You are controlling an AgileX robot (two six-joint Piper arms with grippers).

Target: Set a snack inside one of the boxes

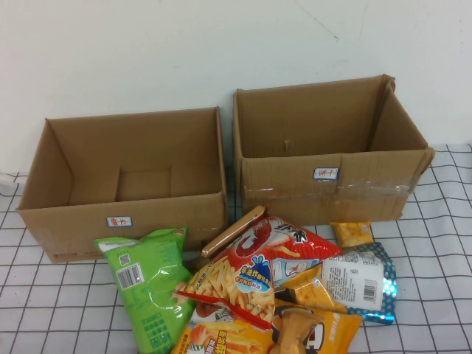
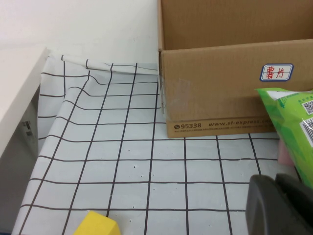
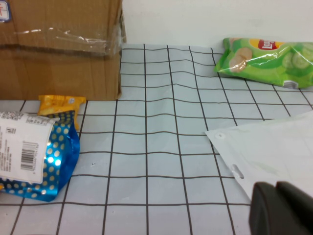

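Note:
Two open, empty cardboard boxes stand side by side at the back, the left box (image 1: 74,228) and the right box (image 1: 280,188). In front of them lies a pile of snacks: a green bag (image 1: 151,284), a red fries bag (image 1: 251,269), a blue-dotted bag (image 1: 361,284), yellow packets and a brown stick pack (image 1: 232,230). Neither gripper shows in the high view. My left gripper (image 2: 275,180) is shut and empty, well above the cloth near the green bag (image 2: 293,122) and the left box (image 2: 220,98). My right gripper (image 3: 275,188) is shut and empty beside a white bag (image 3: 274,147).
A checked cloth (image 1: 442,243) covers the table. In front of the right box (image 3: 58,49) lie the blue-dotted bag (image 3: 34,156) and a yellow packet (image 3: 61,104), and right of it a green chips bag (image 3: 266,61) further off. A yellow object (image 2: 98,226) lies near the cloth's left edge.

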